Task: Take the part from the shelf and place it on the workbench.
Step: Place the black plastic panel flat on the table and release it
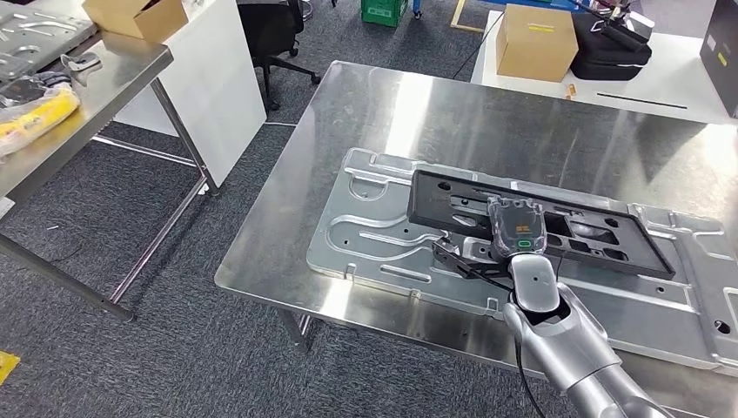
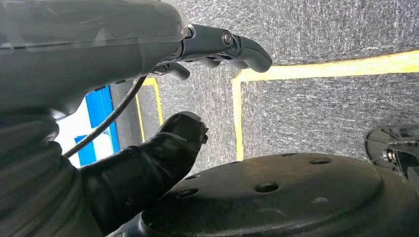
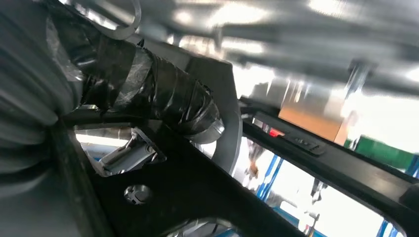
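Observation:
The black frame part is held up just above a silver stamped plate on the steel workbench. My right hand sits over the frame's near edge, the arm reaching in from the lower right. Up close, its taped thumb wraps over the black frame and grips it. My left hand hangs over the carpet, thumb and fingers apart, holding nothing.
A steel table at the left carries a cardboard box and a yellow item. Behind the workbench, a white table holds another box and a black bag. An office chair stands at the back.

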Available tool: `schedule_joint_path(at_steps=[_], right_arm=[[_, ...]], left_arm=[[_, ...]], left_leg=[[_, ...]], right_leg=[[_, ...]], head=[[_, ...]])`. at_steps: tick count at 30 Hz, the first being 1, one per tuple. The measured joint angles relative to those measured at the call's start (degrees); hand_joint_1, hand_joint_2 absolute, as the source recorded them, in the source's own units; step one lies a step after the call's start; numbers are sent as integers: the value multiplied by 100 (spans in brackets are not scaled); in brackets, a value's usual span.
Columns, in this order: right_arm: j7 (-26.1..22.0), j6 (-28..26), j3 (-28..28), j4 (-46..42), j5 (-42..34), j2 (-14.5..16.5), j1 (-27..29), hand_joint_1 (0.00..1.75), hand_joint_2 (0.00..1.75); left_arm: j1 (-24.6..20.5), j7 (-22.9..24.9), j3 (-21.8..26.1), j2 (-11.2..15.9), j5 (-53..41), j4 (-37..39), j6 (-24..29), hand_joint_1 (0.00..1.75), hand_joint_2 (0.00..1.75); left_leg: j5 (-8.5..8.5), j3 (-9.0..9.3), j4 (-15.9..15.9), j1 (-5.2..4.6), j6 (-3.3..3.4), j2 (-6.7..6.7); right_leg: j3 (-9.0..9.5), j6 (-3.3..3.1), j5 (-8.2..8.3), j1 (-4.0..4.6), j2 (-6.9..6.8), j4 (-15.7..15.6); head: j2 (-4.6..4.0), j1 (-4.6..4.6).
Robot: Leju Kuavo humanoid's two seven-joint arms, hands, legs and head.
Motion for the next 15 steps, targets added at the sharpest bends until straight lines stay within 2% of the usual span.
schedule_joint_path(at_steps=[1,11,15], right_arm=[[-29,8,-2,133,-63,45,-26,0,0],[-124,-63,-22,1064,-282,396,-361,0,0],[-124,-73,-23,1145,-282,426,-403,0,0]], left_arm=[[-1,-13,1,0,9,0,-18,0,175],[-16,4,42,4,89,0,-94,0,175],[-16,11,46,4,91,0,-94,0,0]], left_leg=[[4,2,0,0,2,-2],[12,36,1,1,1,11],[12,40,1,1,1,11]], right_leg=[[2,0,1,0,-4,4],[20,-2,5,2,3,20],[21,-3,5,2,3,25]], head=[[0,0],[0,-1],[0,-1]])
